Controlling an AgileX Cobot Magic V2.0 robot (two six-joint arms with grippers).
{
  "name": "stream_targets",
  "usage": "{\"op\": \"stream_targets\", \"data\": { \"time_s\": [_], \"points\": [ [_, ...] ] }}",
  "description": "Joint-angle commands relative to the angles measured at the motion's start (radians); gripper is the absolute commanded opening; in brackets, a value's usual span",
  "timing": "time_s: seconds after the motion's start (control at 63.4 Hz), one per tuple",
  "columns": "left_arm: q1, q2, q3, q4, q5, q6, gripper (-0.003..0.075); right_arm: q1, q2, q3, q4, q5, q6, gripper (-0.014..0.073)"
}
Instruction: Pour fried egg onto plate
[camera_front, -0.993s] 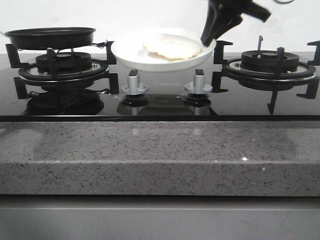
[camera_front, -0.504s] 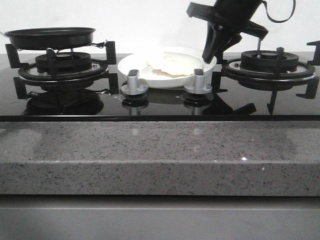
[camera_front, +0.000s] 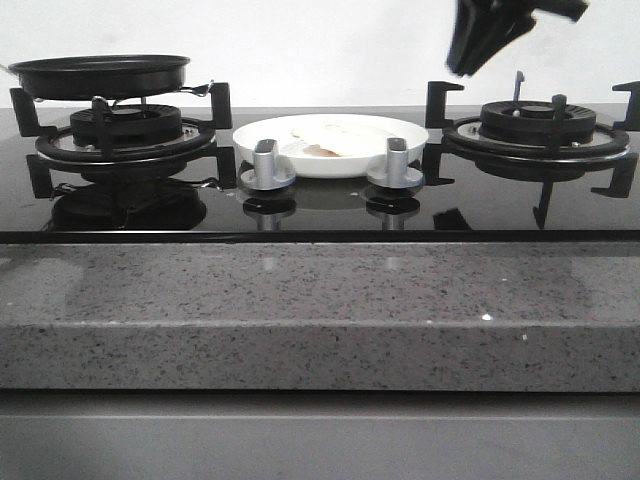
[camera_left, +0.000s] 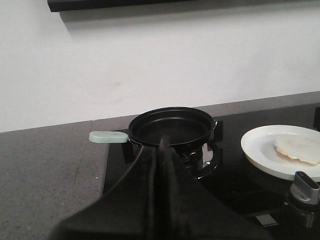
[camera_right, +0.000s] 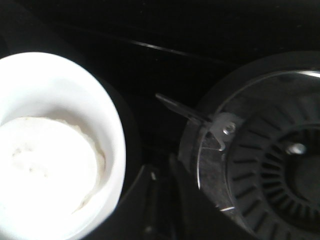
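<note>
Cookware is sitting on a glossy black glass hob (camera_front: 320, 205), with the plate as the landmark. Left of the plate (camera_front: 330, 150), a round black pan (camera_front: 100, 72) is resting on the left burner grate (camera_front: 120, 135); only the left wrist view is showing its pale green handle (camera_left: 107, 136) and the left gripper (camera_left: 162, 150), whose dark fingers are lying pressed together, holding nothing. The shallow white plate is standing on the glass behind two silver knobs (camera_front: 268, 165), carrying the fried egg (camera_front: 335, 135), a flat, floppy cream piece; the right wrist view is revealing its irregular edge. Right of the plate, the right gripper (camera_front: 485, 40) is hanging in the air above the right burner (camera_front: 540, 125), clear of everything, fingers close together. That wrist view alone is showing the burner's ribbed metal cap.
</note>
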Motion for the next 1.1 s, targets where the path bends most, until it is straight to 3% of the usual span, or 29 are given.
{"op": "stream_targets", "data": {
  "time_s": [0.0, 0.032, 0.268, 0.41, 0.757, 1.088],
  "points": [
    [-0.009, 0.007, -0.026, -0.012, -0.068, -0.001, -0.0020, -0.009, -0.089, -0.033, 0.015, -0.014, -0.003, -0.0093],
    [-0.009, 0.007, -0.026, -0.012, -0.068, -0.001, -0.0020, -0.010, -0.095, -0.033, 0.015, -0.009, -0.003, -0.0125],
    [-0.009, 0.007, -0.026, -0.034, -0.068, -0.001, -0.0020, -0.008, -0.183, -0.013, 0.015, 0.032, -0.028, -0.0111],
    [-0.009, 0.007, -0.026, -0.040, -0.068, -0.001, -0.0020, 0.008, -0.320, 0.122, 0.011, -0.048, -0.063, -0.0109],
    [-0.009, 0.007, -0.026, -0.040, -0.068, -0.001, -0.0020, 0.077, -0.798, 0.871, -0.023, -0.566, -0.162, -0.0109],
    [-0.009, 0.007, -0.026, -0.040, -0.066, -0.001, -0.0020, 0.077, -1.188, 1.440, -0.021, -0.855, -0.162, -0.0109]
  ]
}}
